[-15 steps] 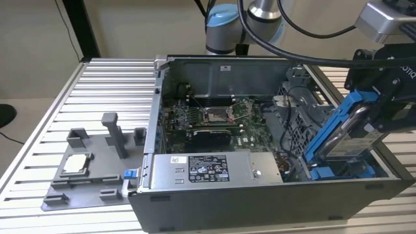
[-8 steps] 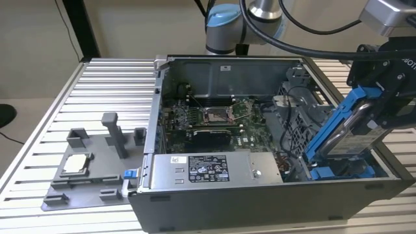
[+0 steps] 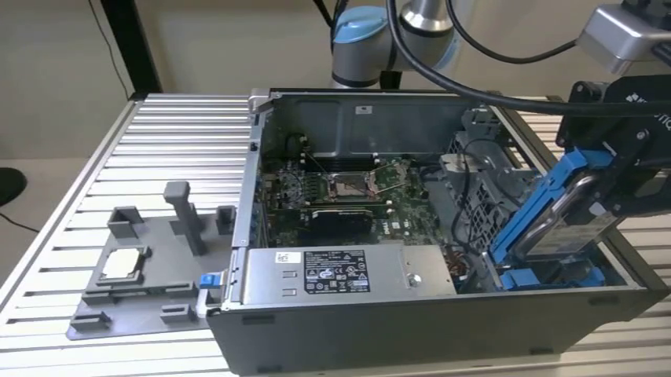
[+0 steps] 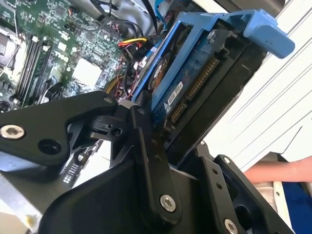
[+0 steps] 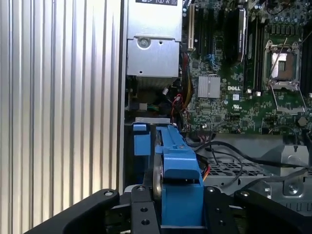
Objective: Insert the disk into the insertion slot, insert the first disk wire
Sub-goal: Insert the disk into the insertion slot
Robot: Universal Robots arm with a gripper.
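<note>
The disk is clamped edgewise in the hand and held tilted over the insertion slot.

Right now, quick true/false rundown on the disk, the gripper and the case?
1. The gripper is shut on the disk. True.
2. The disk is fully seated in the insertion slot. False: it is tilted, with its upper end sticking out of the open case.
3. The disk's bracket is red. False: the bracket is blue.
4. The case's side is open, with the motherboard exposed. True.
5. A grey power-supply box sits inside the case. True.
</note>
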